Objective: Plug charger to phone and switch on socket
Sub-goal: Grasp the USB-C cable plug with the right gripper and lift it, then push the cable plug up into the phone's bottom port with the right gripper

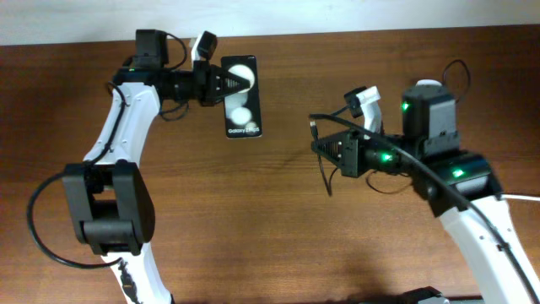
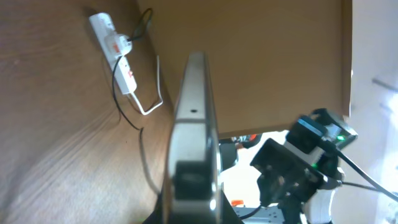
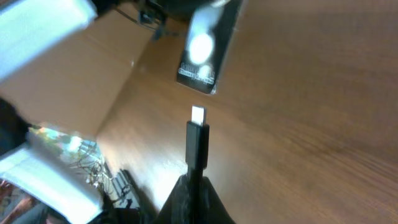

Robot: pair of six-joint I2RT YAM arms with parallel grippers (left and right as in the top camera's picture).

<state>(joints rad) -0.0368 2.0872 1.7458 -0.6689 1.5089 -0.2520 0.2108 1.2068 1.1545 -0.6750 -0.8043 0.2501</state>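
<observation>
My left gripper (image 1: 224, 83) is shut on the black phone (image 1: 242, 99) at its end with the white circle and holds it above the table. In the left wrist view the phone (image 2: 195, 118) shows edge-on between the fingers (image 2: 194, 190). My right gripper (image 1: 326, 152) is shut on the charger's black cable, with the plug tip (image 1: 314, 128) sticking out toward the phone, a gap between them. In the right wrist view the plug (image 3: 198, 135) points at the phone's text end (image 3: 205, 56). The white socket strip (image 2: 114, 42) with its adapter shows in full only in the left wrist view.
The thick white cord (image 2: 152, 99) and thin black cable (image 2: 127, 115) trail from the strip across the wooden table (image 1: 278, 228). The right arm (image 2: 305, 162) shows beyond the table edge in the left wrist view. Clutter and boxes (image 3: 56, 155) lie past the table's side.
</observation>
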